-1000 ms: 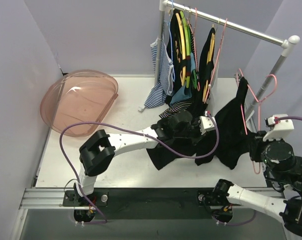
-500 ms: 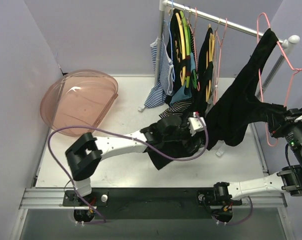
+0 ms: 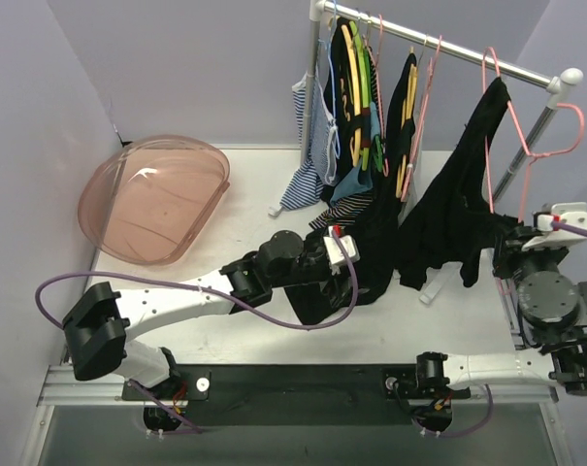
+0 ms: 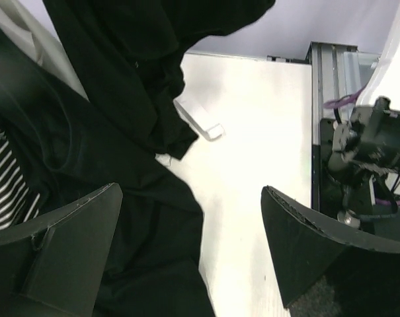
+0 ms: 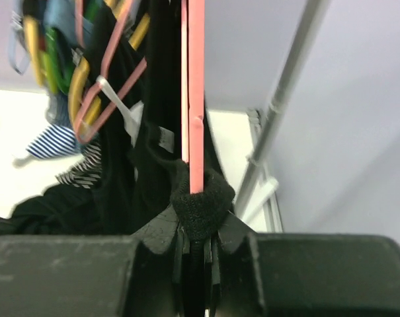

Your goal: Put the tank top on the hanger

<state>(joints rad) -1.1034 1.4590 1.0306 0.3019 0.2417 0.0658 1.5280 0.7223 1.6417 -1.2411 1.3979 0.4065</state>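
Top external: rack [image 3: 468, 53], pink basin [image 3: 157, 199], black garment [image 3: 317, 301] near tank top [image 3: 458, 218], hanger [image 3: 577, 134]

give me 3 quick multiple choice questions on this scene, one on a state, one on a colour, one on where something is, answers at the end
1. The left gripper is:
A) open
B) shut on the tank top
C) shut on the hanger

2. The hanger in the right gripper is:
A) yellow
B) green
C) pink

3. The tank top is:
A) lying flat
B) hanging from the hanger
C) bunched in the left gripper

Answers:
1 A, its fingers stand wide apart and grip nothing.
2 C, a pink bar runs up out of the shut jaws.
3 B, the black fabric drapes down from the raised hanger.
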